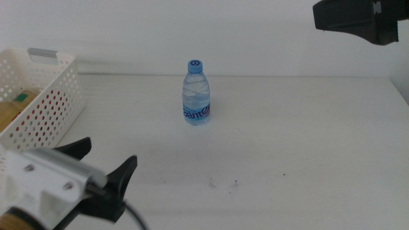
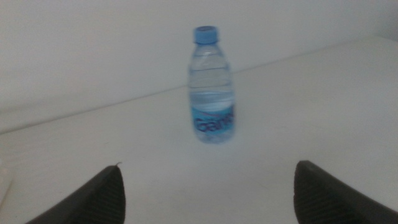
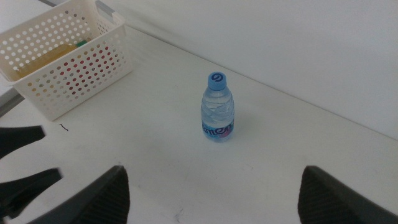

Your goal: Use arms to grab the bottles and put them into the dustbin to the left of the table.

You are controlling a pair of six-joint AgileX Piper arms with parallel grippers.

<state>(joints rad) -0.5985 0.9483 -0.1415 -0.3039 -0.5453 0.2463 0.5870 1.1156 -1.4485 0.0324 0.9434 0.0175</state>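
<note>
While the water bottle (image 1: 197,94) stands upright and alone near the middle of the table (image 1: 300,140), we see both arms well apart from it. Its blue cap (image 1: 195,65) is on, and a blue label wraps its lower part. In the left wrist view the same bottle (image 2: 212,87) stands straight ahead of the jaws, between them in the line of sight but clearly beyond their tips.

We find the left gripper (image 1: 107,167) low at the near left of the middle view, its white casing in front and its two dark jaws spread apart with nothing between them. It sits just beside the dustbin (image 1: 54,96), which stands at the left edge of the table. Through the perforated wall of this white dustbin we make out something red, and over its rim a yellow bottle with a green label (image 1: 14,105) lies inside. The right wrist view shows the dustbin (image 3: 68,62) from above, with the yellow shape and a hint of red behind the holes.

We see the right gripper (image 1: 354,19) only as a dark block high in the upper right corner of the middle view, raised well above the table. In its own wrist view its jaws stand wide apart and empty, with the bottle (image 3: 217,107) far ahead of them. A few small dark specks (image 1: 223,184) mark the tabletop nearer the camera.
</note>
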